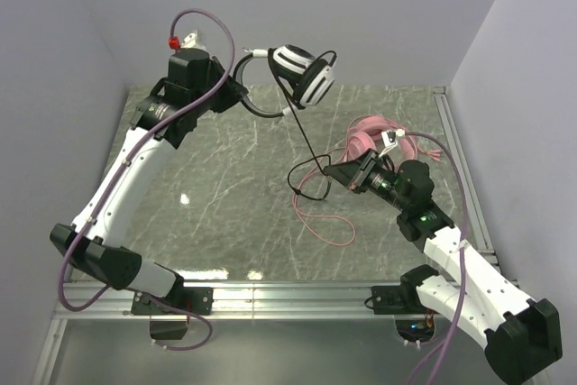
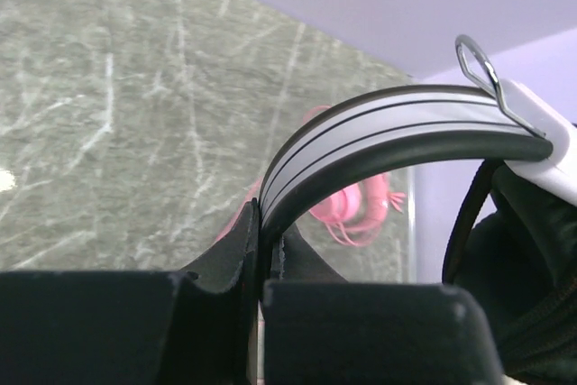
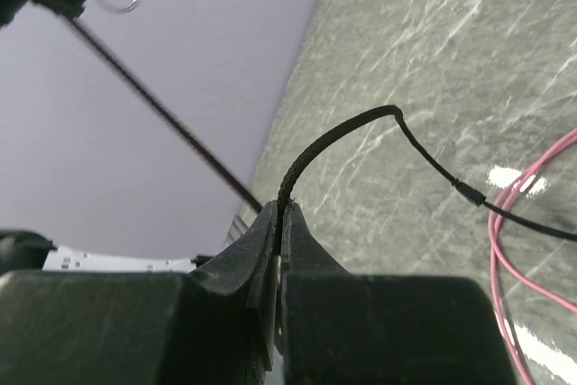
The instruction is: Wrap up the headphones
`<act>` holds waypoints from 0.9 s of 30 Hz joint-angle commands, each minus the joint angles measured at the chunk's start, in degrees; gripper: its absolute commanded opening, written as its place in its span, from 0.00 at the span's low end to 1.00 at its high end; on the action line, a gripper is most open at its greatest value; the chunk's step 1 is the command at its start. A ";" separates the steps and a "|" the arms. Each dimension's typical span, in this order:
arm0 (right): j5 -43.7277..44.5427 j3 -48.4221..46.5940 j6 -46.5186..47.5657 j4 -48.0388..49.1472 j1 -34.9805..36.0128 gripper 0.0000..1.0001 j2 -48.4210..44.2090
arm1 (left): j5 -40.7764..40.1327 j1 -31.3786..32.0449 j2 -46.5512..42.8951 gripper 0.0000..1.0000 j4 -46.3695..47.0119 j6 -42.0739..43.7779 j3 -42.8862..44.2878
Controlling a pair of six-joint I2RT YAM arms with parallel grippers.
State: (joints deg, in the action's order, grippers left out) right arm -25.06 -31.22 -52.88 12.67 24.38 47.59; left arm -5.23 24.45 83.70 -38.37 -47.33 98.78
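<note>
We have the left gripper (image 2: 261, 223) clamped tight on the headband (image 2: 388, 128) of the black and white headset (image 1: 305, 74), aloft over the far table (image 1: 225, 187). The right gripper (image 3: 279, 218) pinches its black cable (image 3: 347, 128). Next, taut loops round the band. The pink headset (image 1: 368, 140) probably lies loose beside the right gripper.

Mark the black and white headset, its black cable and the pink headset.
black and white headset (image 1: 306, 74), top view, ear cup.
black cable (image 3: 361, 119), right wrist view, raised arch.
pink headset (image 1: 363, 140), top view, exposed pink part.
</note>
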 commanded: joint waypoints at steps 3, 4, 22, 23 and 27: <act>5.89 3.18 -3.79 5.61 0.58 0.00 1.10 | 7.16 -1.07 -6.35 0.00 13.93 -5.40 -2.27; 7.90 3.53 -4.50 6.40 0.58 0.00 1.27 | 7.78 -1.07 -7.84 0.00 14.20 -5.66 -3.24; 16.62 2.31 -16.72 21.15 1.28 0.02 13.75 | 21.76 -0.19 -17.95 0.00 19.65 1.27 -18.00; 16.80 2.39 -17.86 22.22 1.28 0.03 14.97 | 21.85 0.42 -18.22 0.00 19.82 1.80 -18.53; 16.36 1.69 -19.97 28.28 1.20 0.10 18.93 | 22.46 2.53 -18.66 0.00 18.51 5.13 -19.15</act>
State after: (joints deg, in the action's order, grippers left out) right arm -11.18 -27.53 -71.46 35.40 25.74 64.05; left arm 11.84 25.34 68.79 -27.27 -42.85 78.32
